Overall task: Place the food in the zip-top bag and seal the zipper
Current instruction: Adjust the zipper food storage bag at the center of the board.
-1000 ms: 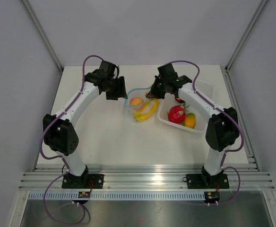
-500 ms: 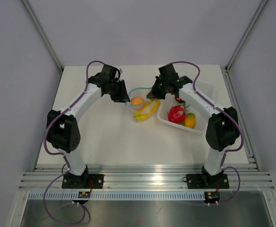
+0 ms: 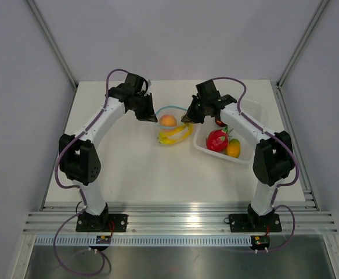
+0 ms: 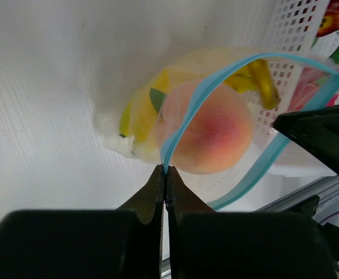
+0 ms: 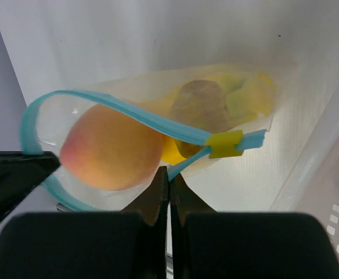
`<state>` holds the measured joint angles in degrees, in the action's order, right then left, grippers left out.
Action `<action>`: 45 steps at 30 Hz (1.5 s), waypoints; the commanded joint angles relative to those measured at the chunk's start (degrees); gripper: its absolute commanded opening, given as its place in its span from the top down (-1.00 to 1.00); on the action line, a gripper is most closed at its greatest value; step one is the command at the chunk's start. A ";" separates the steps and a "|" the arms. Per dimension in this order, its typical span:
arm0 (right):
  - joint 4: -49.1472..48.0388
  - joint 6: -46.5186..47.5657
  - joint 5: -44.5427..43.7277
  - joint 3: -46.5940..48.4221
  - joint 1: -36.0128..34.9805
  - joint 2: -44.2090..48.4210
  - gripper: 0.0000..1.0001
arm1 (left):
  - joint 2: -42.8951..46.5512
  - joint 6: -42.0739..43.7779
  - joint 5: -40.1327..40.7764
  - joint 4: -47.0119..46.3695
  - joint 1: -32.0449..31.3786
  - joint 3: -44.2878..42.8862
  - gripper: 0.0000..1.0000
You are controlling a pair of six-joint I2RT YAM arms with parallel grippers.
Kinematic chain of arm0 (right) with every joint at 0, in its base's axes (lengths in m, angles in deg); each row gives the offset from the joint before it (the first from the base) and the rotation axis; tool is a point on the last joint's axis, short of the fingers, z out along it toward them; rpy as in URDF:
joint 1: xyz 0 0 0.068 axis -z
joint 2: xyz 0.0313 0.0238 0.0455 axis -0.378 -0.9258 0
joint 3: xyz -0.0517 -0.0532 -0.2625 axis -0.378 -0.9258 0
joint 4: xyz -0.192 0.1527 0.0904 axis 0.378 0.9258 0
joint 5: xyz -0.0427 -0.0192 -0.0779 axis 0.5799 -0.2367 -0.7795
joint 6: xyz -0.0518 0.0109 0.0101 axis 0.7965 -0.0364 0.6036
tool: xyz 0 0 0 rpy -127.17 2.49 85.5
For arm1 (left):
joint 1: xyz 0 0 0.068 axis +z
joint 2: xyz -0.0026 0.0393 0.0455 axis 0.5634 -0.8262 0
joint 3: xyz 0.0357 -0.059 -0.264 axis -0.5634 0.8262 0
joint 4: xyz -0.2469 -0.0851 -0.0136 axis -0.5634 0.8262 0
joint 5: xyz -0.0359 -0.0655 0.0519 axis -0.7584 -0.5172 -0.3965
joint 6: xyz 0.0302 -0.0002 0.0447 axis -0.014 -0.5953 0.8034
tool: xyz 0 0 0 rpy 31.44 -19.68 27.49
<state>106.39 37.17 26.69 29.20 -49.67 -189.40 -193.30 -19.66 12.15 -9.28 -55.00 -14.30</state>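
The zip-top bag lies mid-table, mouth open, with a peach and a yellow banana bunch inside. My left gripper is shut on the left part of the light-blue zipper, with the peach just beyond its tips. My right gripper is shut on the zipper's other lip near a yellow slider. In the right wrist view the peach sits ahead of the closed jaws. The two blue lips arch apart between the grippers.
A white perforated tray stands to the right of the bag, holding a red fruit and an orange one. The right arm reaches over the tray's far-left corner. Grey walls enclose the table on three sides.
My left gripper moved right to the bag's mouth and closed on the zipper. The bag shifted slightly. The right gripper kept its hold and barely moved.
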 commanded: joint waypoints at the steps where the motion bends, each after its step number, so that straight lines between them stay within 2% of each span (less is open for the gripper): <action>1: -0.06 0.50 -1.24 3.32 0.57 3.73 1.00 | 2.78 4.12 3.87 3.65 0.32 -9.42 1.00; 3: -0.14 0.77 -1.51 3.41 0.66 4.35 1.00 | 2.43 5.01 5.37 6.47 0.49 -10.83 1.00; 10: -1.38 2.35 -3.26 -3.62 0.66 0.23 1.00 | 0.67 6.06 5.11 7.09 0.58 -3.81 1.00; 20: -0.05 3.32 -8.28 0.42 0.66 3.56 1.00 | 1.37 7.73 3.26 10.61 0.58 -12.33 1.00; 24: -3.39 2.09 -8.72 -4.74 0.57 5.14 1.00 | 0.76 8.79 4.67 10.70 0.58 -10.05 1.00; 28: -5.77 1.38 -4.51 -8.62 0.48 4.88 1.00 | 1.28 9.40 2.83 7.89 0.58 -5.66 1.00; 29: -5.94 1.38 -4.15 -8.80 0.57 4.97 0.96 | 1.46 9.58 1.52 7.36 0.58 -5.22 1.00; 32: -4.37 3.05 -5.20 -7.67 0.48 5.76 0.52 | 2.16 10.54 0.54 6.13 0.58 -4.60 1.00; 34: -1.83 4.89 -6.42 -5.04 0.74 5.59 0.39 | 1.99 11.42 0.19 6.65 0.58 -4.95 1.00; 45: 6.18 12.37 -3.72 5.43 3.21 -0.13 0.29 | 2.78 12.48 -2.63 5.60 0.58 -3.46 1.00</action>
<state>109.67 45.78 22.18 31.41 -46.74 -187.50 -193.59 -8.30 11.62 -1.74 -54.70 -18.00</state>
